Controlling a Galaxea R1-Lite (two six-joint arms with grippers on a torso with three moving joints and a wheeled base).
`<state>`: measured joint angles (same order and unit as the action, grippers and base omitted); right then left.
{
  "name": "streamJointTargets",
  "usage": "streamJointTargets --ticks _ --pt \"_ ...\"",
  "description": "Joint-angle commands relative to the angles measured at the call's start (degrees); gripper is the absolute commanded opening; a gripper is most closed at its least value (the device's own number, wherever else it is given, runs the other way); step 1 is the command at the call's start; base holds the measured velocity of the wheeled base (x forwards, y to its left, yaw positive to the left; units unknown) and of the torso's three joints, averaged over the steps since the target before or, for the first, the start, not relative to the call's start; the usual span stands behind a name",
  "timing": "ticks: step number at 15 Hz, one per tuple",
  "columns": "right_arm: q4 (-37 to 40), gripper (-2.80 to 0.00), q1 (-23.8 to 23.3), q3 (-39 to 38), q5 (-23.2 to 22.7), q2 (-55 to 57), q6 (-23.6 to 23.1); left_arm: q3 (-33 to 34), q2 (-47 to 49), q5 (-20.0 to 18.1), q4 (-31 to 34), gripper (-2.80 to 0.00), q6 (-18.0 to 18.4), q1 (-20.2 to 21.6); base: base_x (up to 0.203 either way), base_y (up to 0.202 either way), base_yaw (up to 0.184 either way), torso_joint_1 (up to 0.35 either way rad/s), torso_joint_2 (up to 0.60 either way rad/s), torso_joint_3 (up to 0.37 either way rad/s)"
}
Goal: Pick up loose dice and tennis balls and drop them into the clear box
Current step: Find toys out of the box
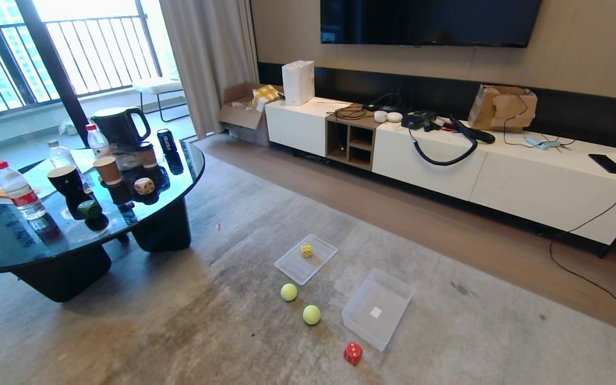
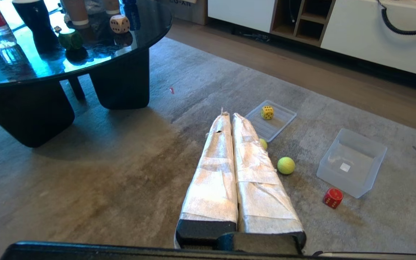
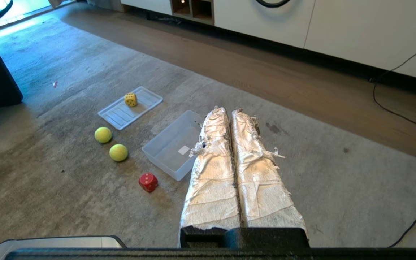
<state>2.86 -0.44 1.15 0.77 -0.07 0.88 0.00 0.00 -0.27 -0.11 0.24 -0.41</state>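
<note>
The clear box (image 1: pixel 391 326) lies empty on the rug, a white label on its bottom. Left of it rest two tennis balls (image 1: pixel 289 292) (image 1: pixel 312 314). A red die (image 1: pixel 353 353) lies in front of the box. A yellow die (image 1: pixel 306 250) sits on the flat clear lid (image 1: pixel 294 267). On the black glass table, a beige die (image 1: pixel 144 185) and a dark green die (image 1: pixel 89 209) stand among the cups. Neither arm shows in the head view. My left gripper (image 2: pixel 229 115) and right gripper (image 3: pixel 226 110) are both shut, empty, held well above the rug.
The round black glass table (image 1: pixel 3 246) at the left carries water bottles, paper cups, a can and a kettle (image 1: pixel 121 125). A long white TV cabinet (image 1: pixel 527 182) runs along the far wall, with a black cable (image 1: pixel 591 278) trailing onto the floor at the right.
</note>
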Motion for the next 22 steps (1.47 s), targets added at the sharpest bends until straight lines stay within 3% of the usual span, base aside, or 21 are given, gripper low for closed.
streamJointTargets --ticks 1,22 --pt "0.04 -2.8 0.0 0.0 0.02 -0.01 0.0 0.0 0.0 0.0 0.02 -2.8 -0.07 -0.02 0.0 0.0 0.0 -0.002 0.01 -0.173" --pt "0.04 -2.8 0.0 -0.01 0.02 -0.01 0.0 0.0 0.0 0.18 0.02 -2.8 -0.24 -0.02 0.0 0.0 0.0 0.003 0.0 -0.196"
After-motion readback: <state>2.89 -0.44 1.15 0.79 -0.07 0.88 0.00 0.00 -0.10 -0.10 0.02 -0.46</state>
